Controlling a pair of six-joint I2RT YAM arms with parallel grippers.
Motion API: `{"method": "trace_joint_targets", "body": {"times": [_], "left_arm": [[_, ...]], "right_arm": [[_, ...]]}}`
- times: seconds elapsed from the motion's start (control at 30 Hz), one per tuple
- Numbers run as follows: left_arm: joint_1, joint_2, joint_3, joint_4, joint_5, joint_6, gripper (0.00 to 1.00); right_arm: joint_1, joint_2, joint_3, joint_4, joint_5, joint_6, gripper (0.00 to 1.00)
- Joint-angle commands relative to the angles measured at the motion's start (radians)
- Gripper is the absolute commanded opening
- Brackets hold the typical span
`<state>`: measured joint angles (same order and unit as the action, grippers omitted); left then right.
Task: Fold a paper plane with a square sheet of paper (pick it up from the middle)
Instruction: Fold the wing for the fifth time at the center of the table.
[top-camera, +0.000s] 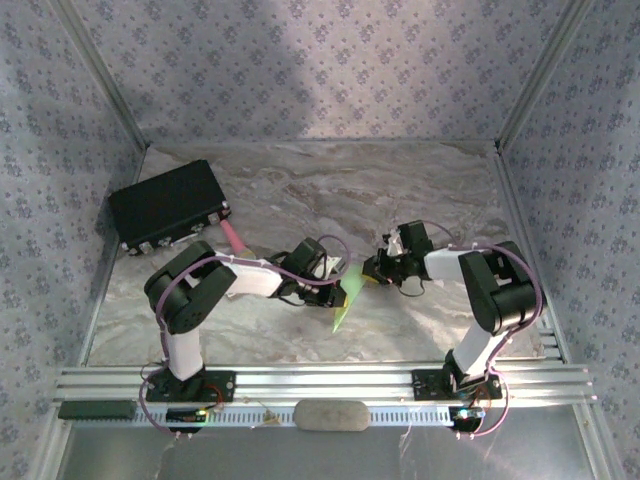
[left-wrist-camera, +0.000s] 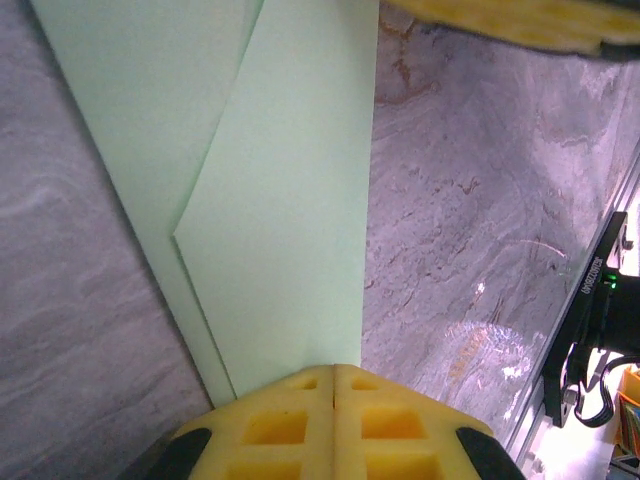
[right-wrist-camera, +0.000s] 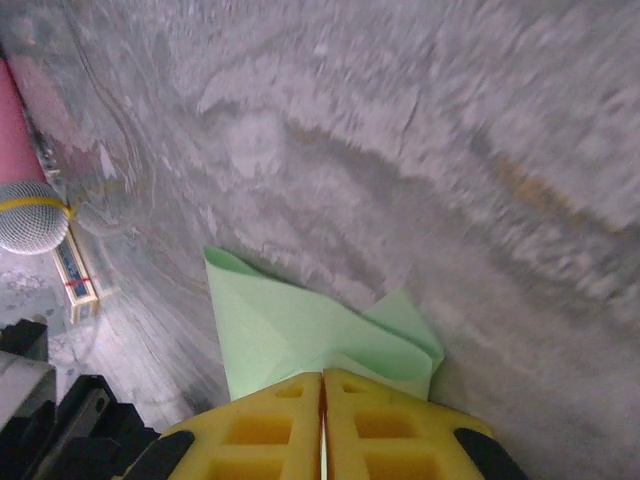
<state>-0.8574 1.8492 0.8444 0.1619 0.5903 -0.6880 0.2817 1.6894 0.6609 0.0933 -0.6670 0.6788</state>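
The thin, creased pale-green sheet of paper (top-camera: 345, 300) sits near the middle of the grey marbled tabletop (top-camera: 420, 190), between the two arms and clamped from the left side only. From above it reads as a narrow green shape whose pointed end aims toward the near rail. Whether that tip touches the tabletop cannot be told.

The left pincer (top-camera: 333, 283) has its yellow fingers (left-wrist-camera: 290, 425) pressed together on one edge of the sheet. In the left wrist view the paper (left-wrist-camera: 285, 200) runs away from the fingertips as a long strip. An upper layer is folded over a lower one, and a slanted edge crosses the strip. The marbled tabletop (left-wrist-camera: 470, 230) lies on either side of it.

The right pincer (top-camera: 372, 268) is not yet closed on the paper, its two yellow fingers (right-wrist-camera: 265, 430) still slightly apart with the green layers at their tips. In the right wrist view the sheet (right-wrist-camera: 290, 330) fans out just past the fingertips in several overlapping folds, with one corner pointing up and left and a rounded fold at the right. The two pincers are near each other, one on each side of the sheet.

A large black rectangular box (top-camera: 168, 205) stands at the far left of the tabletop. A slim pink cylinder (top-camera: 233, 237) lies just beside it, near the left arm. A grey oblong pad (top-camera: 330, 413) rests on the metal rail between the arm bases.
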Motion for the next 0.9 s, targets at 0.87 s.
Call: {"method": "trace_joint_targets", "body": {"times": [0.87], "left_arm": [[-0.003, 0.0, -0.057, -0.098, -0.089, -0.055, 0.0]], "right_arm": [[0.162, -0.249, 0.0, -0.143, 0.169, -0.025, 0.1]]}}
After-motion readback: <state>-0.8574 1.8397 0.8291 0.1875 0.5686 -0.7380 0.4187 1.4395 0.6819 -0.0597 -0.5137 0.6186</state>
